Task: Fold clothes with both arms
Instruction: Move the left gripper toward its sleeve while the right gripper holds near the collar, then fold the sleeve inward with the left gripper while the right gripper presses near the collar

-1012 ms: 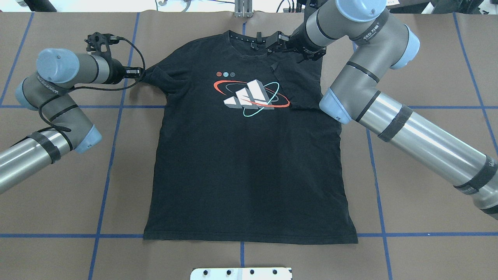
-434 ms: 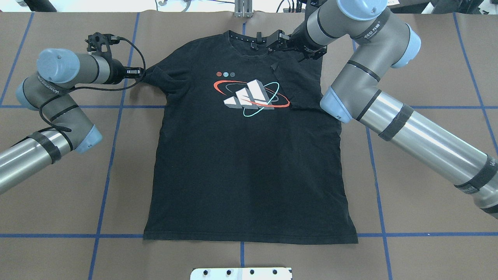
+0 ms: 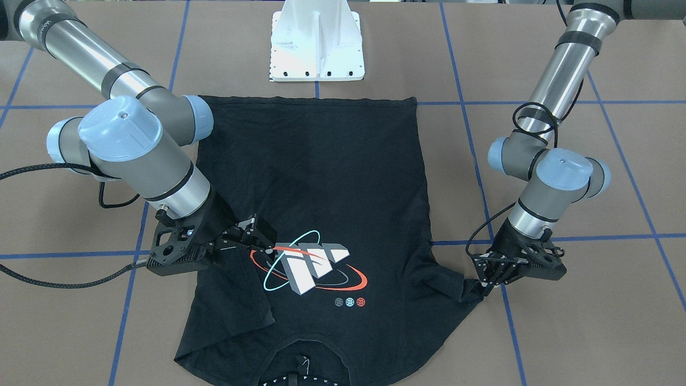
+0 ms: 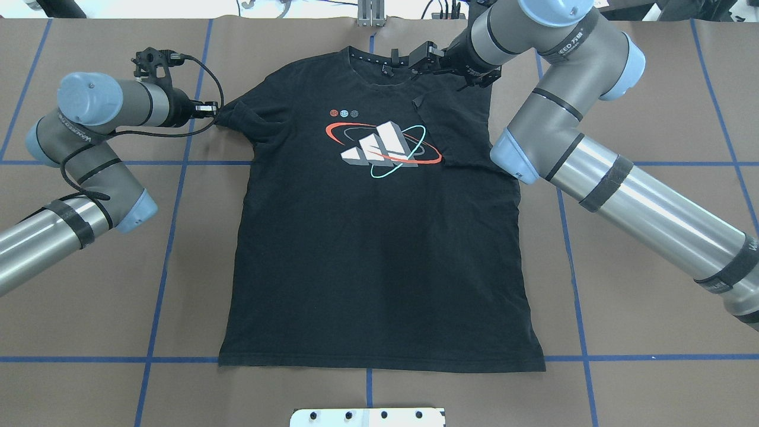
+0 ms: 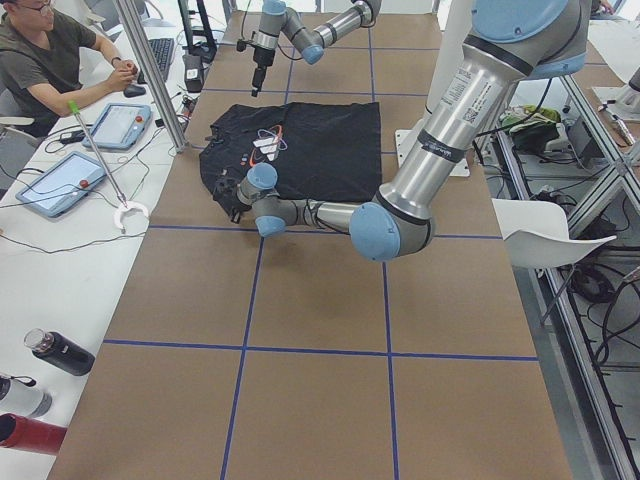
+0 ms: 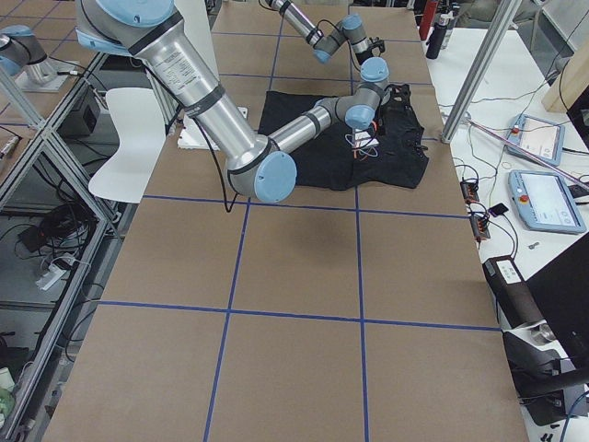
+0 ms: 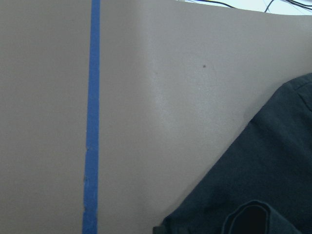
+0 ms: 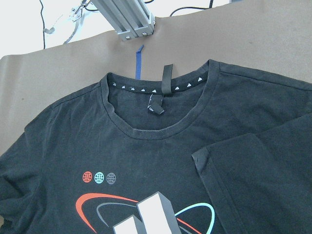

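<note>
The black T-shirt lies flat, logo up, collar at the far edge. Its sleeve on my right side is folded in over the chest, also seen in the front view and right wrist view. My right gripper hovers open well above that shoulder, near the collar, with nothing between its fingers. My left gripper is closing on the tip of the other sleeve, which is bunched and drawn outward toward it. The left wrist view shows only sleeve cloth and table.
The brown table carries blue tape lines. The white pedestal base stands by the shirt's hem. An aluminium post rises behind the collar. A person sits at a side table with tablets; bottles lie there.
My right gripper has drawn back a little from the folded sleeve, toward the far right. The left gripper is only now closing on its sleeve and has barely shifted.
</note>
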`<state>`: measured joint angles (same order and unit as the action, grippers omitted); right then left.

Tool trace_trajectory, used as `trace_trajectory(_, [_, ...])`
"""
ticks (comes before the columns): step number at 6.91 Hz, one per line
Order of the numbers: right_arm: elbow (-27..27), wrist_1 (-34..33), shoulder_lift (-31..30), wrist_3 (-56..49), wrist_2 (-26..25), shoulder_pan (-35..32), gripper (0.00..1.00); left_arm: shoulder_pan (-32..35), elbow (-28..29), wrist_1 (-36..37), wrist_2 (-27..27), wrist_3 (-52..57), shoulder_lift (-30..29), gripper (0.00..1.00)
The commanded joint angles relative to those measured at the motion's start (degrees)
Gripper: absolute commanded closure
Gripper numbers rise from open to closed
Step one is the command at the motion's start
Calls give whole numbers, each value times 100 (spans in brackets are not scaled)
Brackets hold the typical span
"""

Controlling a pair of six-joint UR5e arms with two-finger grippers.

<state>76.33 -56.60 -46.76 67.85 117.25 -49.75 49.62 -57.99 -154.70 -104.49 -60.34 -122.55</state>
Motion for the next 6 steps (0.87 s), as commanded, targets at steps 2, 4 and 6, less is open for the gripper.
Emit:
trace_trajectory(2, [5,0,0,0,9,-25,0,301,-578,700,-604,-30,-59,100])
trace_trajectory(4, [66,26,-122,-18,79,-78,0,311,-819,1510,-634,-179,-583,100])
trace_trajectory(6, [424,26,-438,-70,79,-87,0,224,-784,1968,-625,-986,-1251,100])
